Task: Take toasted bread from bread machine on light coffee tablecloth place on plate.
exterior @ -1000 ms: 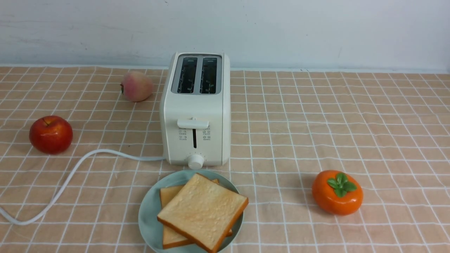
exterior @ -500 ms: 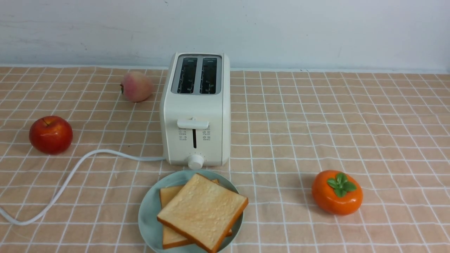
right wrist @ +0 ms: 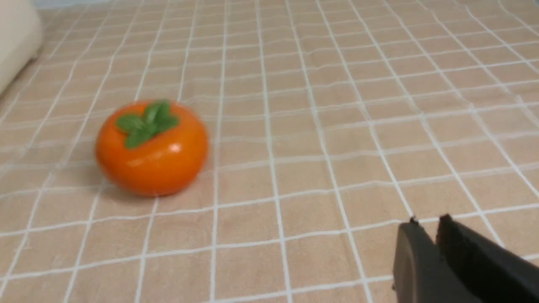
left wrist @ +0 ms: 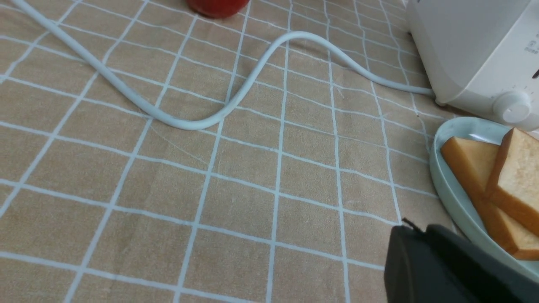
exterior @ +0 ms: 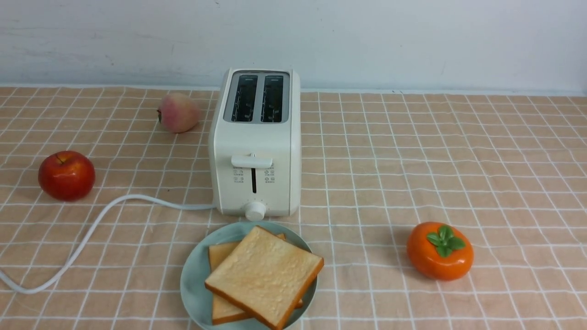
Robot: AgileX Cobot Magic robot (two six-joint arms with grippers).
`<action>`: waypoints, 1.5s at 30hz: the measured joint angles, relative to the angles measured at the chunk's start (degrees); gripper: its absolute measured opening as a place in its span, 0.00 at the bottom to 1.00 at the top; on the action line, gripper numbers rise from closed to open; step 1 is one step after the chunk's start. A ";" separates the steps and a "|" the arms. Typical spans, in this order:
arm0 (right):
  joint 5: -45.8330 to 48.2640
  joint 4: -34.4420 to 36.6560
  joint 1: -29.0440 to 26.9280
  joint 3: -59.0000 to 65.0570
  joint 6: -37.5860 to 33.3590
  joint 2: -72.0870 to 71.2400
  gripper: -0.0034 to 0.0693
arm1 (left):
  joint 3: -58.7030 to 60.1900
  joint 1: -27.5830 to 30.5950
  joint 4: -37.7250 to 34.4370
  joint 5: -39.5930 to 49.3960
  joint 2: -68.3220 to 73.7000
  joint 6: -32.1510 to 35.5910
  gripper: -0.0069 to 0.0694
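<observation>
Beside the left gripper's (left wrist: pixel 421 235) closed, empty jaws, both toast slices (exterior: pixel 263 275) lie plated (exterior: pixel 192 279); toaster (exterior: pixel 255 142) empty, right gripper (right wrist: pixel 425 229) closed — task apparently complete.

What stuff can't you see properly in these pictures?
- Lower bread slice: front view, mostly covered by the top slice.
- Plate: front view, near rim cut off by the picture's edge.
- Toaster panel labels: front view, too small to read.
- Left gripper and right gripper: wrist views, only dark tips in view.
</observation>
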 joint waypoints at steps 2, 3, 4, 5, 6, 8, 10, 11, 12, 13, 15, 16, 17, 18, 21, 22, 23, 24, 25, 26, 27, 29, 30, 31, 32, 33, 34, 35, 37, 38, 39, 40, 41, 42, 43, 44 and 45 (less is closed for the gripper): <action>0.10 0.00 -0.17 0.00 0.00 0.00 0.16 | 0.00 0.00 0.00 0.05 0.00 0.00 0.13; 0.10 0.00 -0.17 0.00 0.00 0.00 0.16 | 0.00 0.00 0.00 0.05 0.00 0.00 0.13; 0.10 0.00 -0.17 0.00 0.00 0.00 0.16 | 0.00 0.00 0.00 0.05 0.00 0.00 0.14; 0.15 0.00 -0.17 0.00 0.00 0.00 0.16 | 0.00 0.00 0.00 0.05 0.00 0.00 0.14; 0.15 0.00 -0.17 0.00 0.00 0.00 0.16 | 0.00 0.00 0.00 0.05 0.00 0.00 0.14; 0.15 0.00 -0.17 0.00 0.00 0.00 0.16 | 0.00 0.00 0.00 0.05 0.00 0.00 0.14; 0.15 0.00 -0.17 0.00 0.00 0.00 0.16 | 0.00 0.00 0.00 0.05 0.00 0.00 0.14; 0.15 0.00 -0.17 0.00 0.00 0.00 0.17 | 0.00 0.00 0.00 0.05 0.00 0.00 0.14; 0.15 0.00 -0.17 0.00 0.00 0.00 0.17 | 0.00 0.00 0.00 0.05 0.00 0.00 0.15; 0.15 0.00 -0.17 0.00 0.00 0.00 0.17 | 0.00 0.00 0.00 0.05 0.00 0.00 0.15; 0.15 0.00 -0.17 0.00 0.00 0.00 0.18 | 0.00 0.00 0.00 0.05 0.00 0.00 0.15; 0.15 0.00 -0.17 0.00 0.00 0.00 0.18 | 0.00 0.00 0.00 0.05 0.00 0.00 0.15; 0.15 0.00 -0.17 0.00 0.00 0.00 0.18 | 0.00 0.00 0.00 0.05 0.00 0.00 0.16; 0.15 0.00 -0.17 0.00 0.00 0.00 0.18 | 0.00 0.00 0.00 0.05 0.00 0.00 0.16; 0.15 0.00 -0.17 0.00 0.00 0.00 0.18 | 0.00 0.00 0.00 0.05 0.00 0.00 0.16; 0.15 0.00 -0.17 0.00 0.00 0.00 0.18 | 0.00 0.00 0.00 0.05 0.00 0.00 0.16; 0.15 0.00 -0.17 0.00 0.00 0.00 0.19 | 0.00 0.00 0.00 0.05 0.00 0.00 0.16; 0.15 0.00 -0.17 0.00 0.00 0.00 0.19 | 0.00 0.00 0.00 0.05 0.00 0.00 0.17; 0.15 0.00 -0.17 0.00 0.00 0.00 0.19 | 0.00 0.00 0.00 0.05 0.00 0.00 0.17; 0.15 0.00 -0.17 0.00 0.00 0.00 0.19 | 0.00 0.00 0.00 0.05 0.00 0.00 0.17; 0.15 0.00 -0.17 0.00 0.00 0.00 0.19 | 0.00 0.00 0.00 0.05 0.00 0.00 0.17; 0.15 0.00 -0.17 0.00 -0.05 0.00 0.19 | 0.00 0.00 0.00 0.05 0.00 0.00 0.17; 0.15 0.00 -0.17 0.00 -0.05 0.00 0.19 | 0.00 0.00 0.00 0.05 0.00 0.00 0.18; 0.15 0.00 -0.17 0.00 -0.05 0.00 0.19 | 0.00 0.00 0.00 0.05 0.00 0.00 0.18; 0.15 0.00 -0.17 0.00 -0.05 0.00 0.19 | 0.00 0.00 0.00 0.05 0.00 0.00 0.18; 0.15 0.00 -0.17 0.00 -0.05 0.00 0.20 | 0.00 0.00 0.00 0.05 0.00 0.00 0.18; 0.15 0.00 -0.17 0.00 -0.05 0.00 0.20 | 0.00 0.00 0.00 0.05 0.00 0.00 0.18; 0.15 0.00 -0.17 0.00 -0.05 0.00 0.20 | 0.00 0.00 0.00 0.05 0.00 0.00 0.18; 0.15 0.00 -0.17 0.00 -0.05 0.00 0.20 | 0.00 0.00 0.00 0.05 0.00 0.00 0.18; 0.15 0.00 -0.17 0.00 -0.05 0.00 0.20 | 0.00 0.00 0.00 0.05 0.00 0.00 0.18; 0.15 0.00 -0.17 0.00 -0.05 0.00 0.20 | 0.00 0.00 0.00 0.05 0.00 0.00 0.18; 0.15 0.00 -0.17 0.00 -0.05 0.00 0.21 | 0.00 0.00 0.00 0.05 0.00 0.00 0.18; 0.15 0.00 -0.17 0.00 -0.05 0.00 0.21 | 0.00 0.00 0.00 0.05 0.00 0.00 0.18; 0.15 0.00 -0.17 0.00 -0.05 0.00 0.21 | 0.00 0.00 0.00 0.05 0.00 0.00 0.18; 0.15 0.00 -0.17 0.00 -0.05 0.00 0.21 | 0.00 0.00 0.00 0.05 0.00 0.00 0.18; 0.15 0.00 -0.17 0.00 -0.05 0.00 0.21 | 0.00 0.00 0.00 0.05 0.00 0.00 0.18; 0.15 0.00 -0.17 0.00 -0.05 0.00 0.22 | 0.00 0.00 0.00 0.05 0.00 0.00 0.18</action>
